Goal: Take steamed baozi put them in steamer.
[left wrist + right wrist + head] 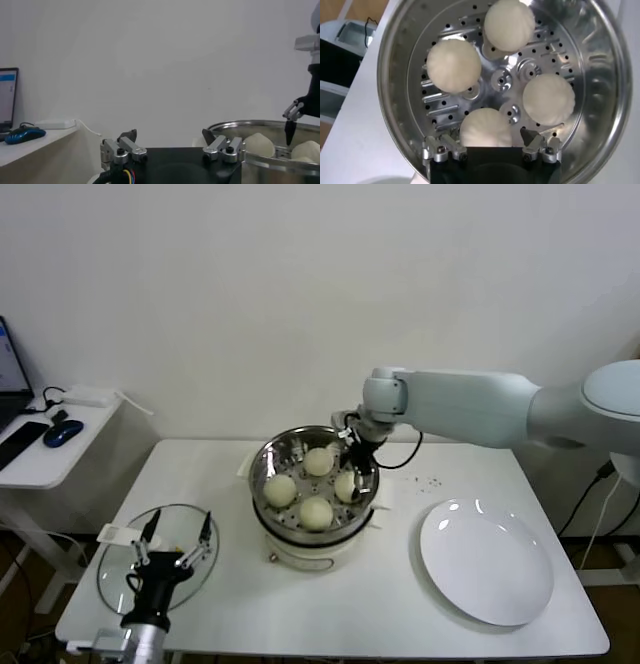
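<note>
Steel steamer (268,462) — four baozi (316,512) inside

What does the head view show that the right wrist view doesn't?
Only the head view shows the empty white plate, the glass lid under the open left gripper, and the cooker base. Only the right wrist view shows the steamer's perforated floor in detail. Both show four baozi in the steamer, with the open right gripper above one.
</note>
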`<action>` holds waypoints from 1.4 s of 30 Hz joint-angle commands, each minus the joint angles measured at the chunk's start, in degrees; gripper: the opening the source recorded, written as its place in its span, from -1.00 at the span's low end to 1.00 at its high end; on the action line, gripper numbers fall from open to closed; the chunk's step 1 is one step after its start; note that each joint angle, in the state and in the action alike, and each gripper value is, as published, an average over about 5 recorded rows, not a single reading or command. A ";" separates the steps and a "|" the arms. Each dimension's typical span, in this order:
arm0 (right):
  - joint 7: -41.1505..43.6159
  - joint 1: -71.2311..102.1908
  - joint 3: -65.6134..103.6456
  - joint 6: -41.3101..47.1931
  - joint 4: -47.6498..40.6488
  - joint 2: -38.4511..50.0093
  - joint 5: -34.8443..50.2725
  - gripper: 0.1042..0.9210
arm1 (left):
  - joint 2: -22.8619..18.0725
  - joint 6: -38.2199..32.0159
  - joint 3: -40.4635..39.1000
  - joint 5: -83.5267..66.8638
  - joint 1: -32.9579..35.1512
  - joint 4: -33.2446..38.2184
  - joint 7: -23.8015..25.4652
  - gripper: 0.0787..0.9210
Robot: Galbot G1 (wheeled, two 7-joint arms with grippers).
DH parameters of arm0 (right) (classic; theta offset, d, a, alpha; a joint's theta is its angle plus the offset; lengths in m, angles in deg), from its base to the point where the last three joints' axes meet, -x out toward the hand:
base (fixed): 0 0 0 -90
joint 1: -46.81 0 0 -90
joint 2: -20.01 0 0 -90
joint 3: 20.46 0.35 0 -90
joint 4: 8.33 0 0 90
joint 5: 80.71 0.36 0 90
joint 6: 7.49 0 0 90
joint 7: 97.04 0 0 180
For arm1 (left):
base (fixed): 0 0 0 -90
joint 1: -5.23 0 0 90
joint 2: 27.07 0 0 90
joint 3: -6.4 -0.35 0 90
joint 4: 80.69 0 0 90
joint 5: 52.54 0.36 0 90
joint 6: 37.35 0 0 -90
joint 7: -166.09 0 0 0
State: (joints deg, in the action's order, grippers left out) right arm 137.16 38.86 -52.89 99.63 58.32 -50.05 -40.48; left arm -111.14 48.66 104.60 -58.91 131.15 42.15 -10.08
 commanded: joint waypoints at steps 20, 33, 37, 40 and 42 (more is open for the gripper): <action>-25.09 -2.12 10.10 -5.36 28.90 35.42 4.97 0.76 | 0.31 -0.98 0.67 1.32 0.45 0.65 -2.39 0.77; -42.06 77.54 87.97 -11.30 41.27 50.65 -8.98 0.76 | -0.31 -3.06 0.11 1.79 1.92 2.54 -2.13 0.77; -43.65 95.55 106.40 -13.43 41.76 42.14 -13.17 0.76 | -0.95 -3.28 0.13 2.04 2.23 2.66 -2.06 0.77; -43.84 104.29 115.01 -15.83 41.92 34.50 -16.59 0.76 | -1.49 -3.40 0.24 2.16 2.38 2.46 -2.01 0.77; -43.57 107.97 118.90 -17.47 42.03 29.60 -18.12 0.76 | -1.75 -3.46 0.31 2.20 2.45 2.31 -2.00 0.77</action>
State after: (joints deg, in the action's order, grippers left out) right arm 101.05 84.75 3.50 88.61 94.77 -9.54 -47.98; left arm -112.11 45.74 104.85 -57.04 133.26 44.45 -12.01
